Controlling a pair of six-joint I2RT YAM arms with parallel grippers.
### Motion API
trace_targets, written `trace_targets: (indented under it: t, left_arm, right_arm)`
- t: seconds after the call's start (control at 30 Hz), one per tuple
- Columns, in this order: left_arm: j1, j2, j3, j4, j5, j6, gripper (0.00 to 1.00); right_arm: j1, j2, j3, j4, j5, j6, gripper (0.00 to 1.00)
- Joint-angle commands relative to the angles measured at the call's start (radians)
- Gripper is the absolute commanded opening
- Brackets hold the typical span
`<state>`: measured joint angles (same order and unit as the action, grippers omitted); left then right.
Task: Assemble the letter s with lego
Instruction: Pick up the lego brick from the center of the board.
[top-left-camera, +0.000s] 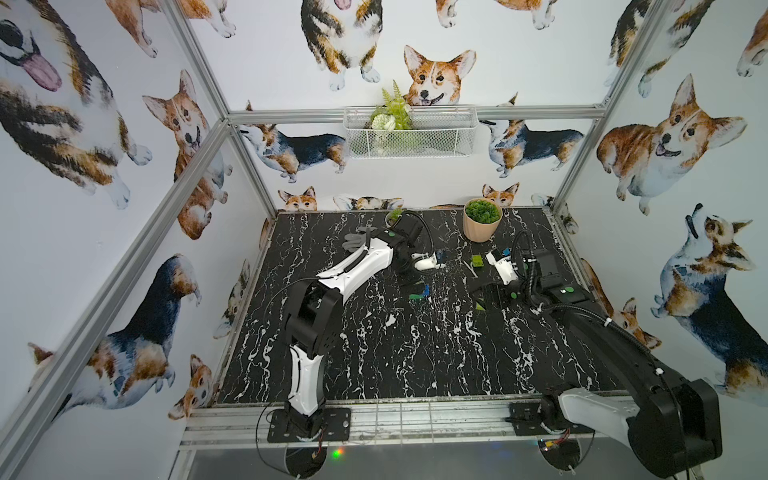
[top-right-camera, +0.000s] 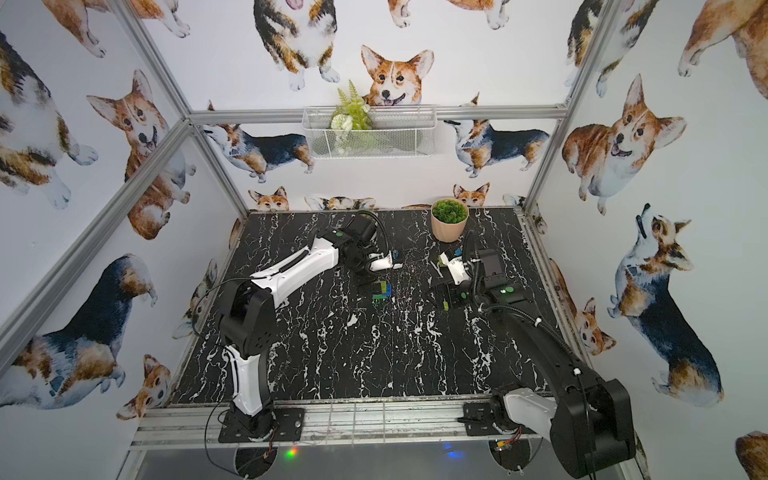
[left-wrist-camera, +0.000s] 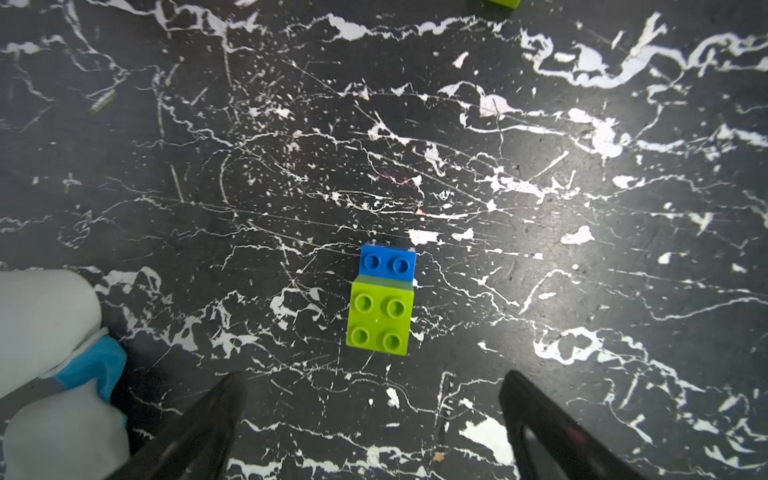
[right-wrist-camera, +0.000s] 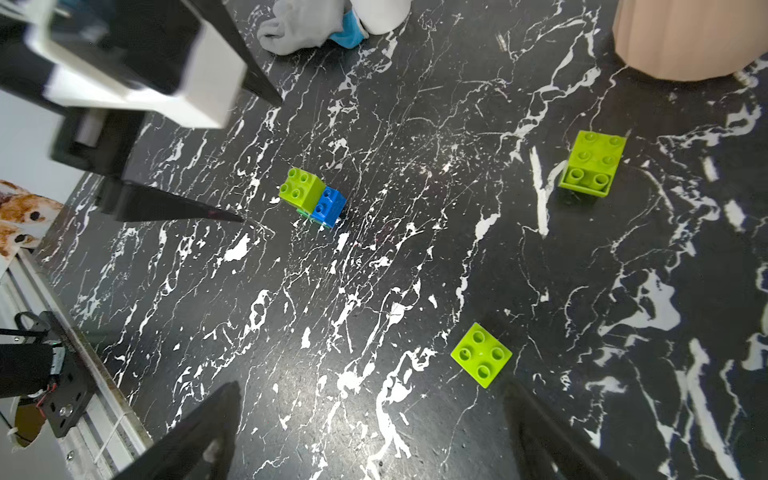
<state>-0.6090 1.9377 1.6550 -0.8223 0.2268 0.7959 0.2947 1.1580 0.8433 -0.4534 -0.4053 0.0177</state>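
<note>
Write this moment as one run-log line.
left gripper: open, near joined cluster | right gripper: open, empty | loose: lime brick, second lime brick | task: unfinished

the joined bricks (top-left-camera: 419, 292) sat mid-table (top-left-camera: 374, 353). right of them lay a loose brick (right-wrist-camera: 482, 355); a second loose brick (top-left-camera: 478, 260) lay further back, before the plant pot (top-left-camera: 482, 228). the glove (top-left-camera: 358, 242) lay behind them, leftward.
</note>
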Motion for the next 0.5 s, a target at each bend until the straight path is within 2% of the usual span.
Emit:
trace_targets:
  t: [0.0, 0.2, 0.33, 0.47]
  left_arm:
    - [0.012, -0.090, -0.063, 0.075, 0.038, -0.091, 1.00]
    - [0.028, -0.243, -0.204, 0.166, 0.042, -0.240, 1.00]
    - [0.032, -0.340, -0.304, 0.212, 0.033, -0.333, 1.00]
    - [0.040, -0.423, -0.409, 0.272, 0.054, -0.426, 1.00]
  right_arm:
    - [0.002, 0.051, 0.053, -0.117, 0.108, -0.010, 1.00]
    - [0.001, 0.067, 0.044, -0.102, 0.176, 0.109, 1.00]
    - [0.001, 0.084, 0.040, -0.094, 0.270, 0.189, 0.98]
    - [0.001, 0.113, 0.053, -0.067, 0.304, 0.223, 0.96]
